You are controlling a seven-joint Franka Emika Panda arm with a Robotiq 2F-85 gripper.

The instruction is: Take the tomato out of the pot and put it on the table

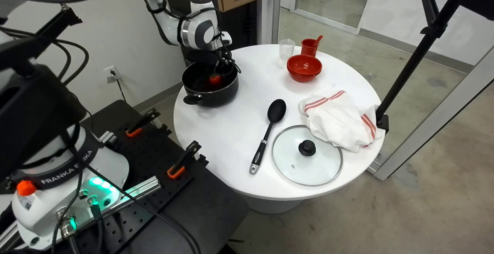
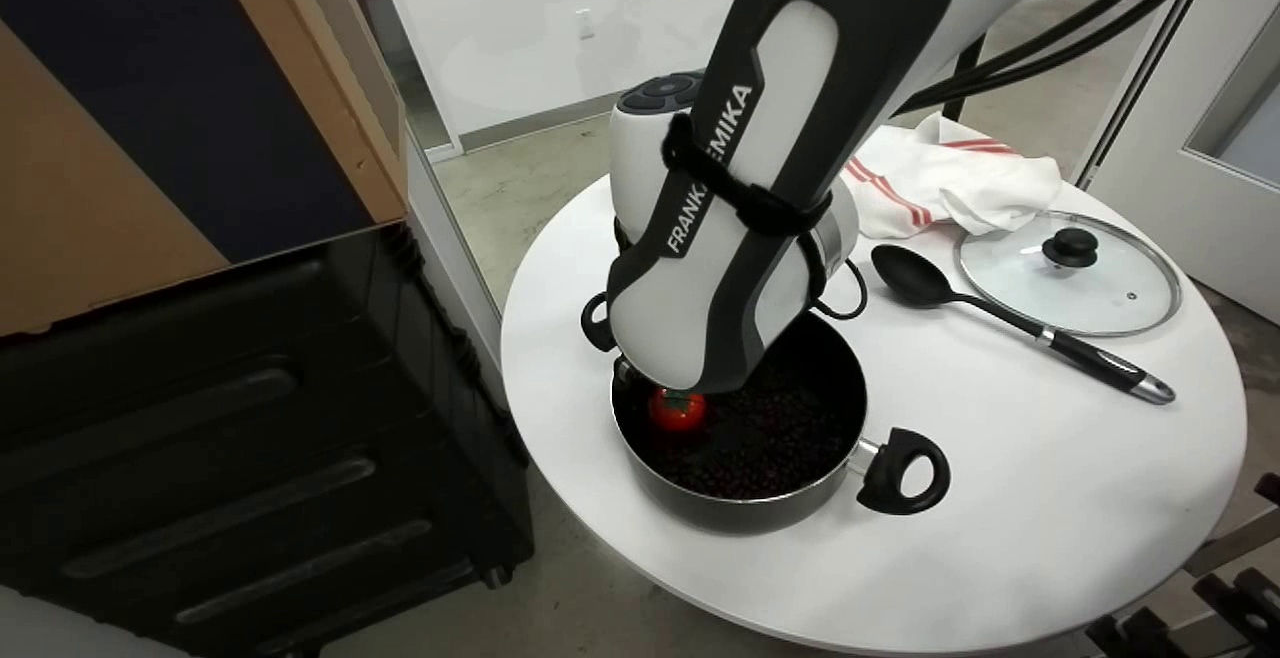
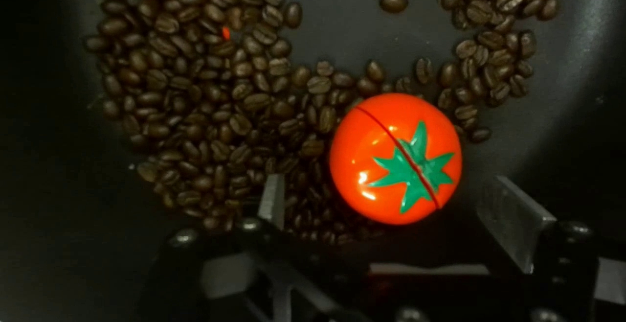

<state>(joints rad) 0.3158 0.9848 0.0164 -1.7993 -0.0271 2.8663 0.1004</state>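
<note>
We find the tomato (image 3: 395, 158) inside the black pot (image 2: 740, 515), which stands on the round white bench (image 1: 227, 142). In the wrist view the tomato shows green painted leaves and a dark red line running across it. Coffee beans (image 3: 186, 92) lie close around its upper and left sides, covering part of the pot's floor. We note a small orange-red fleck (image 3: 226, 33) among the beans, too small to identify.

Hand (image 3: 393, 209): fingers (image 3: 513, 224) spread wide, one out to each side of the tomato, with a visible gap both left and right. In an exterior view the arm (image 2: 720, 268) reaches over the pot and covers part of its rim. We cannot tell how deep the fingers reach.

Also on the bench, we list: glass lid (image 1: 305, 165) with black knob (image 1: 307, 148); black spoon (image 2: 1047, 336) just beside the lid; red-striped white towel (image 1: 339, 119), one edge meeting the lid's rim; red bowls (image 1: 304, 66), apparently stacked; red cup (image 1: 308, 48) near them, a red stem (image 1: 318, 40) sticking up at a slant; clear cup (image 1: 286, 49) beside the red cup.
</note>
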